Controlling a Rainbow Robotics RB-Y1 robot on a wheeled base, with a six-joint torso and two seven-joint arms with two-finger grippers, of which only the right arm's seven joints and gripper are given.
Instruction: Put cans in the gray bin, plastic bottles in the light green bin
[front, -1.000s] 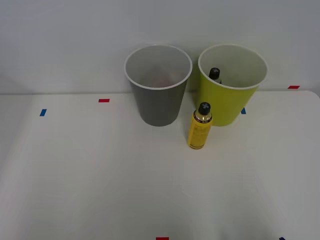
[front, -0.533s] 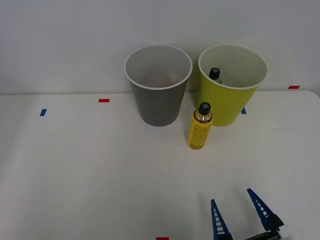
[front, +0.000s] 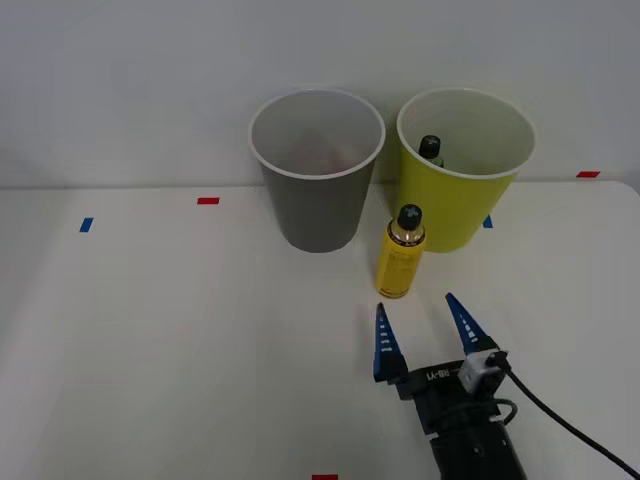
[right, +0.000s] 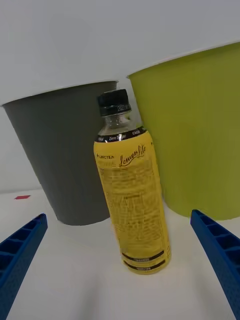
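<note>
While the white table (front: 150, 330) stretches bare around them, you have the two bins side by side at its far edge: the gray bin (front: 317, 190) to the left, the light green bin (front: 462, 195) to its right, their rims close but apart. Inside the light green bin a black-capped bottle (front: 430, 149) already stands against the near wall, so part of the sorting looks done; the gray bin's inside appears pale and unfilled from the front view. What has just changed is your right arm: a second ago the table in front of the bins was bare, half a second ago the blue fingers were only entering at the near edge, and now the right gripper (front: 424, 337) has advanced to sit just short of the yellow bottle (front: 400, 257). Its jaws are spread wide and hold nothing, one ribbed finger to each side of the approach line. The yellow bottle stands upright on the table, just in front of the gap between the bins and nearer the green one; in the wrist view it sits centred between the fingers (right: 20, 255). Judging from this, you are lined up for the grasp, with the lift into the light green bin to follow.
</note>
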